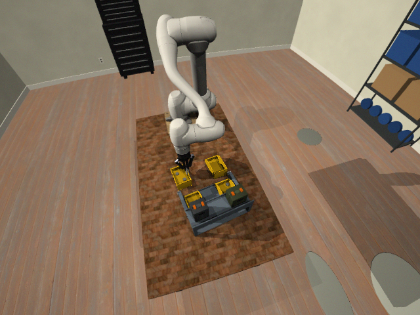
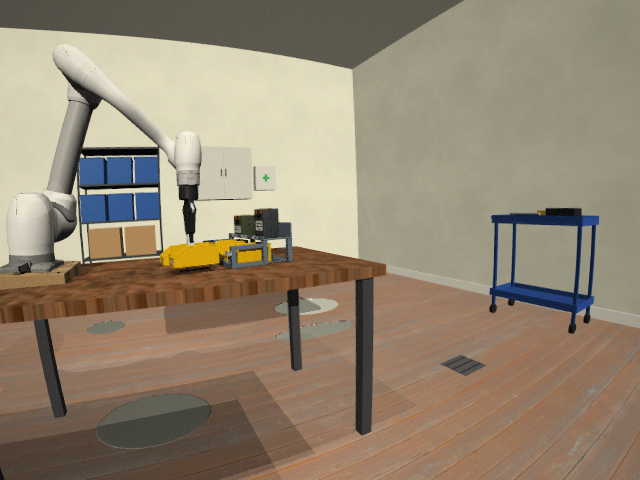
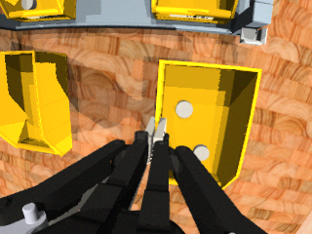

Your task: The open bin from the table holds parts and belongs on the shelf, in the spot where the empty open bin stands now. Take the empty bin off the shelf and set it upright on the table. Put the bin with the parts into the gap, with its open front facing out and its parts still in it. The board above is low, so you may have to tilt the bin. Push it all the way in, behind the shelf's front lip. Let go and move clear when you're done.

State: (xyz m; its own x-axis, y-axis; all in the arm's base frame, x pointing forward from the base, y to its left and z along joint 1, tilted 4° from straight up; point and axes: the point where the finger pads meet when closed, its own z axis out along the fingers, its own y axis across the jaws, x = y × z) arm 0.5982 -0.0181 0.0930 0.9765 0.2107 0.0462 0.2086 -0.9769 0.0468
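The yellow bin with the parts (image 1: 181,176) stands on the table in front of the grey shelf (image 1: 216,207). Two round parts lie in it in the wrist view (image 3: 209,120). My gripper (image 3: 158,127) is shut on the rim of this bin's side wall; it comes straight down onto the wall from above (image 1: 184,165). The empty yellow bin (image 1: 215,166) stands upright on the table beside it, apart from the gripper, and shows at the left of the wrist view (image 3: 35,100).
Two dark boxes (image 1: 216,203) sit on the shelf's low top board. My arm's base (image 2: 31,232) is at the table's far end.
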